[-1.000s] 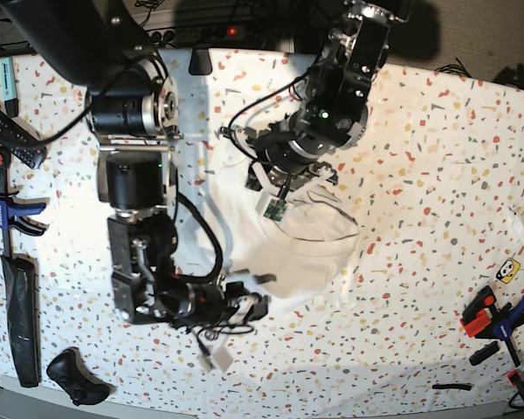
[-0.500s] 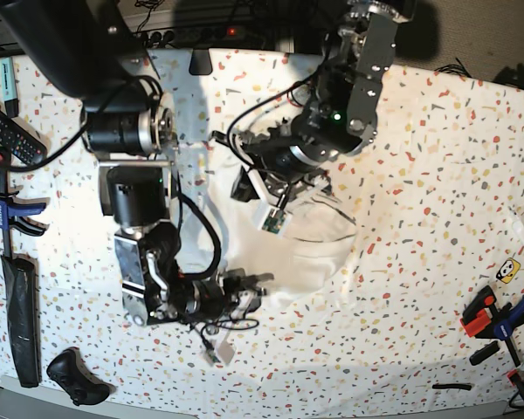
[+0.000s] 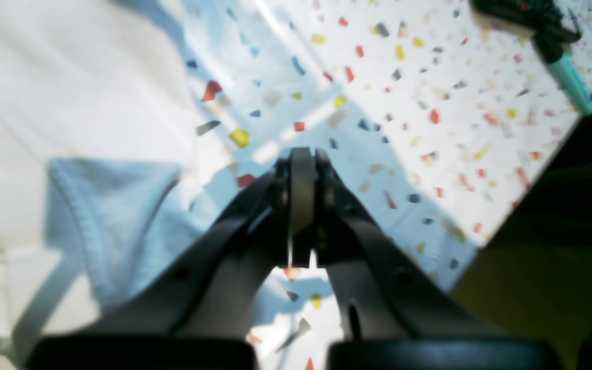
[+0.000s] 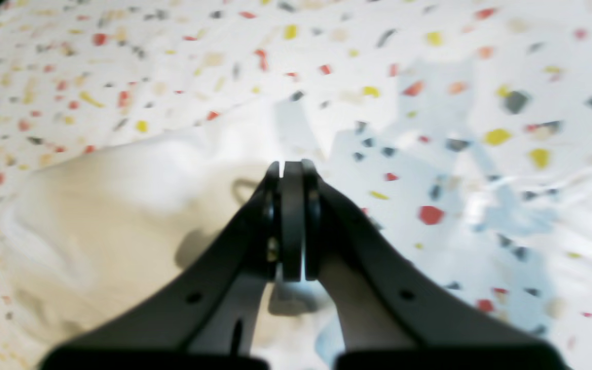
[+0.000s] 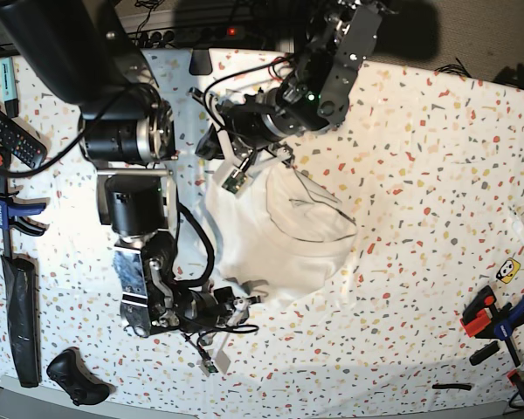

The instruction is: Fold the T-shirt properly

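Both claws pinched empty, arms drawn back off the shirt.

Left wrist: left gripper (image 3: 302,205) jaws pressed together on nothing, over tabletop (image 3: 404,77) beside the T-shirt (image 3: 70,103).
Right wrist: right gripper (image 4: 291,221) likewise closed and empty, at the shirt's edge.
Base: the crumpled T-shirt lies mid-table; the left arm has swung away leftward from its earlier spot over the shirt.

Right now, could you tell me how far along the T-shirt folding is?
Not folded yet: the T-shirt lies loosely spread and rumpled on the tabletop. Nothing is in hand; the left gripper and right gripper are shut, empty. Left: flattening it and all of the folding.
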